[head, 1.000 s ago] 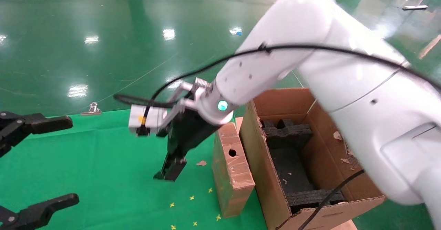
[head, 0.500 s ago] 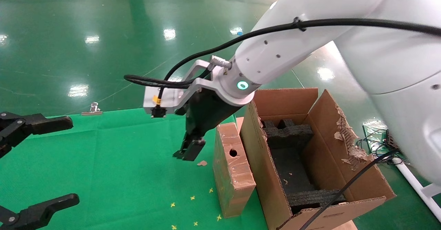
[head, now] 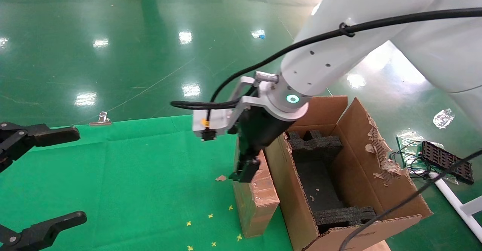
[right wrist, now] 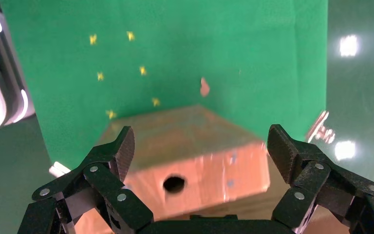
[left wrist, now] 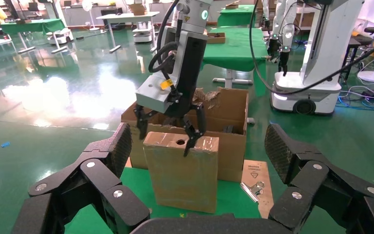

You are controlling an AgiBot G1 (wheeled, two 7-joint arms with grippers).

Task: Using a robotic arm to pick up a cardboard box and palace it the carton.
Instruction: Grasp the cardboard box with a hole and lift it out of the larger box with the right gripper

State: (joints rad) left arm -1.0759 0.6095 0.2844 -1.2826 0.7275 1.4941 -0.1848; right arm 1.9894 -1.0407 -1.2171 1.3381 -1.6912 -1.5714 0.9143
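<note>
My right gripper (left wrist: 168,128) has its black multi-link fingers (right wrist: 112,151) spread wide, one to each side of the top edge of the small flat slab-shaped brown cardboard box (head: 253,190), with nothing gripped between them. That box stands upright on its narrow edge on the green cloth-covered desk (head: 131,183), the round hole in its top edge facing up at my wrist camera, and it sits just beside the outer wall of the large brown corrugated carton (head: 297,206) with ragged flaps and black foam inserts inside. My white glossy right arm (head: 339,47) reaches down over it from above. My left gripper (head: 22,183) hangs wide open at the desk's left edge, well apart.
</note>
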